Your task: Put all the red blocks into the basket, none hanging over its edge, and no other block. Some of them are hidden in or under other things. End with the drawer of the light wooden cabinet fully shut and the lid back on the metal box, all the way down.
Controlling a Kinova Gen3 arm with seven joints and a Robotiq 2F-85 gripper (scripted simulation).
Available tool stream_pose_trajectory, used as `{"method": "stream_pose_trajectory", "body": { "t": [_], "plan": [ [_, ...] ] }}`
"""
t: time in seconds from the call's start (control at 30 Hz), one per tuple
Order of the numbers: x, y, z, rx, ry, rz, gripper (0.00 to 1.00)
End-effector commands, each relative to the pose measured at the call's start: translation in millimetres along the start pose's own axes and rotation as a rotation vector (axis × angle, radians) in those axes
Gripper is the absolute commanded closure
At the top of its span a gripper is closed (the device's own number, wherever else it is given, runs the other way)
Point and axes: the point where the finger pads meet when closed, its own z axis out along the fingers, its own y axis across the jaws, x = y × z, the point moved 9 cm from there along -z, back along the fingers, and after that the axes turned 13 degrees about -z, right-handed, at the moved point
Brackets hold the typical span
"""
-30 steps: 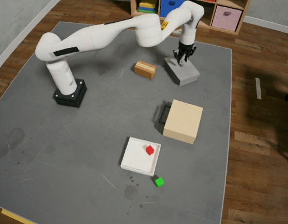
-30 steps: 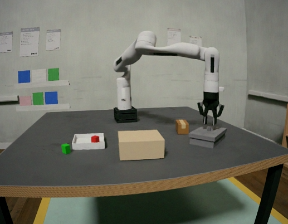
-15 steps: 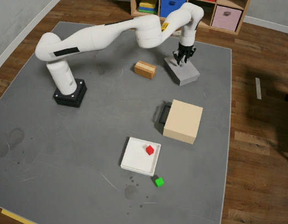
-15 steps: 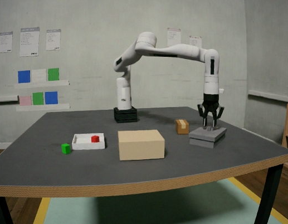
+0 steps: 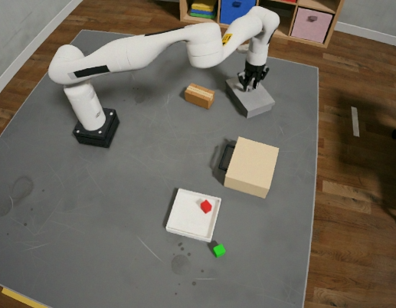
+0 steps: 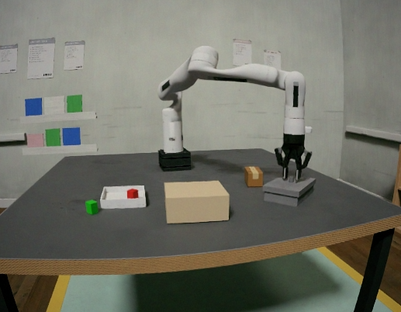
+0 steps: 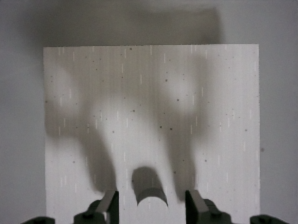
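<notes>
- From the top view, we see the hand at the far right of the desk, above the metal box. One red block lies inside the white basket, toward its far right corner; the green block sits outside, just beside it, where we should leave it.
- The same view shows the light wooden cabinet on the right, its black handle facing left. The drawer looks shut, though its front is hard to make out. The small cardboard box stands left of the metal box.
- In the exterior view, the grey lid is on the metal box; we cannot confirm it is fully down. The fingers reach down around its knob.
- In the wrist view, our fingers stand partway apart, with space on both sides of the knob; we hold nothing. We judge the lid to be the step in hand. If the inside is unchecked, we need to centre, close on the knob and lift straight up; if it has been emptied, we rise without snagging the knob and search the drawer.
</notes>
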Motion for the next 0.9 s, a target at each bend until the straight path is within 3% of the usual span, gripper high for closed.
{"method": "stream_pose_trajectory", "body": {
  "t": [0.0,0.87],
  "plan": [
    [-0.2,0.5,0.7,-0.002,-0.001,0.000,0.52],
    [-0.2,0.5,4.6,-0.002,-0.001,0.000,0.52]
  ]
}}
